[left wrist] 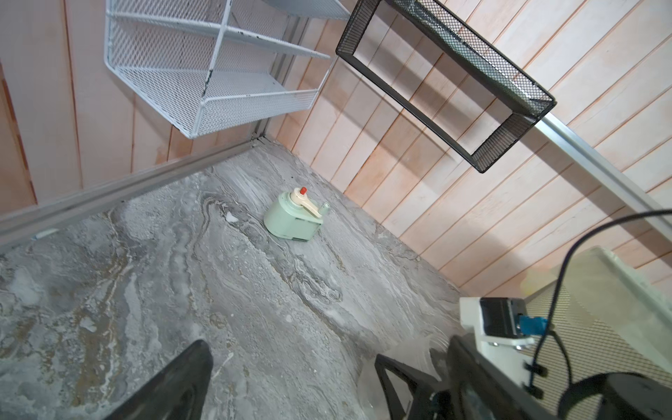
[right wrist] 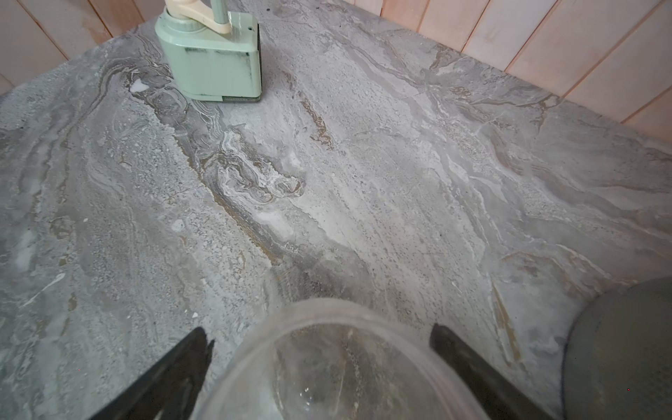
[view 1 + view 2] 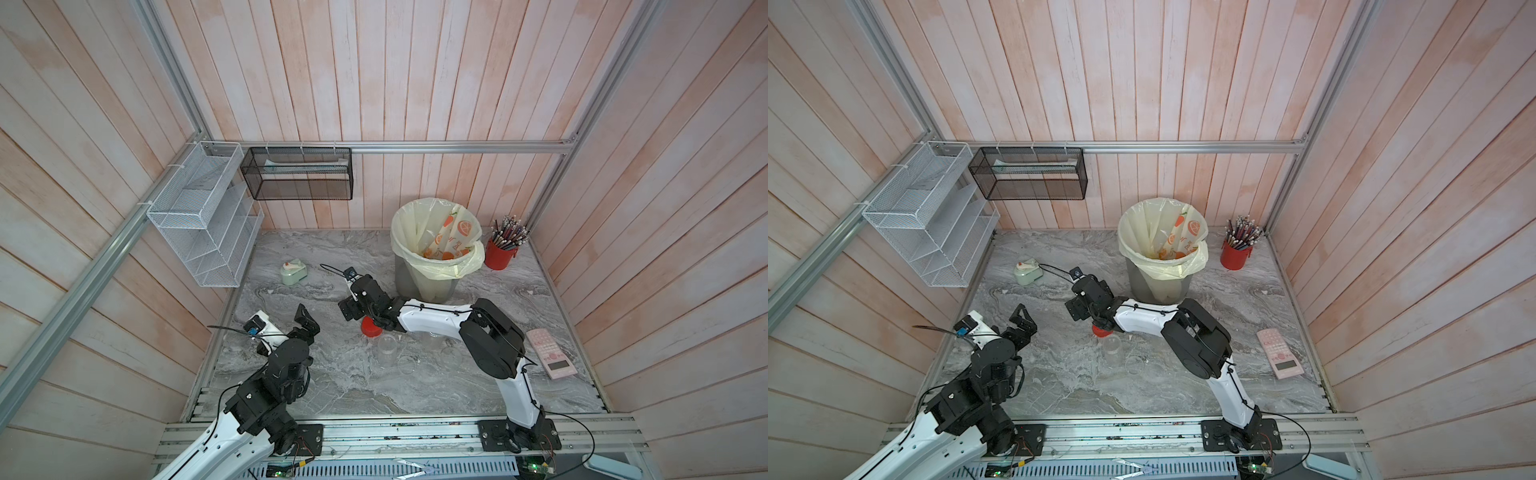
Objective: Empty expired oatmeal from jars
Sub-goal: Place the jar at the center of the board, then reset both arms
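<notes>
in both top views my right pincer (image 3: 351,309) reached down over the middle of the surface (image 3: 332,386), just beside the red lid (image 3: 371,327). the bin (image 3: 405,280) stood near behind it, close enough, i judged, that tipping out needed little travel. a lidless jar (image 3: 386,347) stood upright beside my forearm, and i saw no oatmeal in it. my left pincer (image 3: 305,322) hung off to the side, jaws apart and holding nothing, clear of the working arm.

the left wrist view showed bare surface and a green sharpener (image 1: 294,218) ahead.

in the right wrist view my jaws stood wide on either side of a clear jar (image 2: 327,363) without clamping it, so nothing was gripped. that jar looked empty. whether the flakes lay in the bin i could not tell.
</notes>
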You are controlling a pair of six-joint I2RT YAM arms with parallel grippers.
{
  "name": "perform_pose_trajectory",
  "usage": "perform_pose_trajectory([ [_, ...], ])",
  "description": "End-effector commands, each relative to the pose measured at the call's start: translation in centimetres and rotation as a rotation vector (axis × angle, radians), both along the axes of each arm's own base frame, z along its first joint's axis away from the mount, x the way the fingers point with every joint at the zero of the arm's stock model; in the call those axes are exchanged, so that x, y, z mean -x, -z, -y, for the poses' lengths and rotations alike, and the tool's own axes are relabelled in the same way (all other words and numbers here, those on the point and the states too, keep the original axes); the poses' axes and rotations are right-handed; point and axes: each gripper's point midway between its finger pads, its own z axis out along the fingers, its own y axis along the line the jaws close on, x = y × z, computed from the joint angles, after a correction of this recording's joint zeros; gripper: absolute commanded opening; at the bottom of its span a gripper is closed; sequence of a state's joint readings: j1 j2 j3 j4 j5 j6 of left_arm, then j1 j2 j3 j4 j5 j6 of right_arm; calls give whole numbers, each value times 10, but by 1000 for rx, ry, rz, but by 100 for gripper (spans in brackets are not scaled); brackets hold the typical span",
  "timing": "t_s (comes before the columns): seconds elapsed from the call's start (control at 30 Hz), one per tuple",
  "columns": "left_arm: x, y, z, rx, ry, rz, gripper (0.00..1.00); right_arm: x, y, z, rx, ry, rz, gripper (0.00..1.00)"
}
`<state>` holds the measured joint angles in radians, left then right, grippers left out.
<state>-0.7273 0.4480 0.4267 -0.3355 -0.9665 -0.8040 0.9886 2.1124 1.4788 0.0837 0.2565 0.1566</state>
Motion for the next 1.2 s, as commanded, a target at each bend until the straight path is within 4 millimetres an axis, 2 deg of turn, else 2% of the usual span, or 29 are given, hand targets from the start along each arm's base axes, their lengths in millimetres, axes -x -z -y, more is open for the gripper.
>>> perform_pose_trajectory([
  [0.0, -1, -4, -11, -125, -57, 16, 100, 1, -31, 4, -53, 11, 32, 98],
  [0.1, -4, -10, -13, -209, -69, 37, 100, 2, -49, 9, -66, 21, 54, 98],
  [0.23, -11, -18, -1, -322, 24, 139, 100, 8, -80, 20, -100, 30, 72, 98],
  [0.3, -12, -19, -8, -323, -1, 189, 100, 12, -98, 30, -121, 46, 89, 98],
  [0.5, -28, 6, -32, -349, -47, 145, 100, 29, -158, 77, -212, 102, 195, 98],
  [0.6, -34, 15, -41, -358, -69, 147, 100, 32, -176, 111, -236, 164, 237, 98],
  [0.73, -43, 28, -52, -360, -91, 137, 100, 31, -191, 175, -278, 284, 285, 98],
  [0.83, -54, 33, -50, -395, -53, 129, 100, 34, -199, 225, -341, 348, 341, 98],
  [0.97, -60, 32, -56, -427, -61, 139, 100, 41, -201, 282, -347, 433, 420, 98],
  [1.17, -71, 38, -63, -416, -16, 140, 100, 41, -186, 380, -286, 703, 504, 98],
])
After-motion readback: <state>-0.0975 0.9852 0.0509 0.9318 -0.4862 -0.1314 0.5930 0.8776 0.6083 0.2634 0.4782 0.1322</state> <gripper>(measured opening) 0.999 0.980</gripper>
